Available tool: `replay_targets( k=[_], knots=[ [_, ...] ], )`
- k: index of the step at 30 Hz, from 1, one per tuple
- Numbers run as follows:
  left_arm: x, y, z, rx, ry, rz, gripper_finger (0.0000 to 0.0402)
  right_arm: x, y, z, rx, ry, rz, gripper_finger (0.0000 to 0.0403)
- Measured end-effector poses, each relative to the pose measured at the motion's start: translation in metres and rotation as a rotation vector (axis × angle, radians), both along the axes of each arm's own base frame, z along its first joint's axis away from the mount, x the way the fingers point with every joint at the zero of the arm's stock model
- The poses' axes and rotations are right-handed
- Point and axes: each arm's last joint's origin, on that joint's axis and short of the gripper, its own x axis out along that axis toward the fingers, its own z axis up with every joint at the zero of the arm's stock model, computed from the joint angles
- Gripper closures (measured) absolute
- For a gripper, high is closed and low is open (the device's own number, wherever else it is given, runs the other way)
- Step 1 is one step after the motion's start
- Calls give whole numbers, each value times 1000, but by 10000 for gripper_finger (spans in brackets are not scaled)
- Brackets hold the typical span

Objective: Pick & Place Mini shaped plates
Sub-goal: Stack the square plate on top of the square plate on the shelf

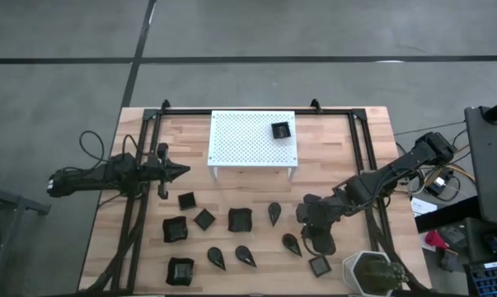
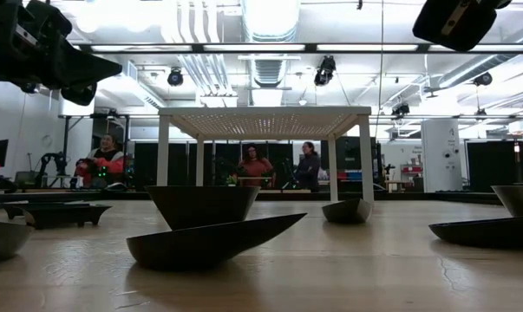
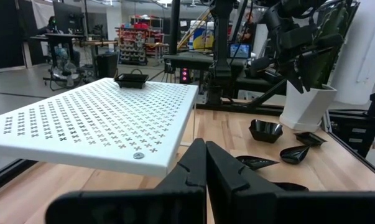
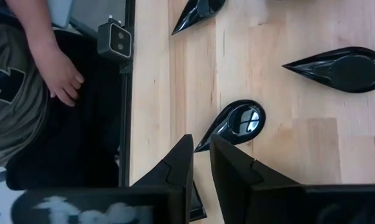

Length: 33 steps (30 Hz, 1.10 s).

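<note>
- Your right claw (image 1: 314, 239) hangs high over the table's front right, its fingers (image 4: 178, 163) narrowed to a slim gap and holding nothing, right above a teardrop plate (image 4: 237, 122).
- The other small black plates (image 1: 240, 219) lie scattered across the front half.
- Your left claw (image 1: 180, 172) waits at mid-left, pinched together.
- Farthest back, one square plate (image 1: 281, 129) sits on the white stand (image 1: 240, 140).

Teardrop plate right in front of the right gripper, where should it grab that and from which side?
Probably its narrow tail, from straight above. The teardrop plate lies flat on the table, hollow up, tail toward the right gripper; the tail is slim enough to straddle, the round end wide and glossy. The left gripper waits beside the white stand.
</note>
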Motion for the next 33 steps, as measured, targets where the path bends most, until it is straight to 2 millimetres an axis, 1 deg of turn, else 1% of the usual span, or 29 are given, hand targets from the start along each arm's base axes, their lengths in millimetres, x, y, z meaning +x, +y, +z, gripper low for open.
replay_targets(
  k=[5,11,17,22,28,33],
  knots=[
    [0,0,0,0,0,-3,401,-2,3,0,21,13,11,351],
    [0,0,0,0,0,-2,401,-2,4,0,61,43,-57,351],
    [0,0,0,0,0,-2,401,-4,8,0,83,62,-87,351],
    [0,0,0,0,0,-1,401,-6,13,0,87,63,-68,351],
    [0,0,0,0,0,3,401,-4,22,-10,80,96,-8,351],
    [0,0,0,0,0,2,401,2,31,-30,62,175,46,351]
  ],
)
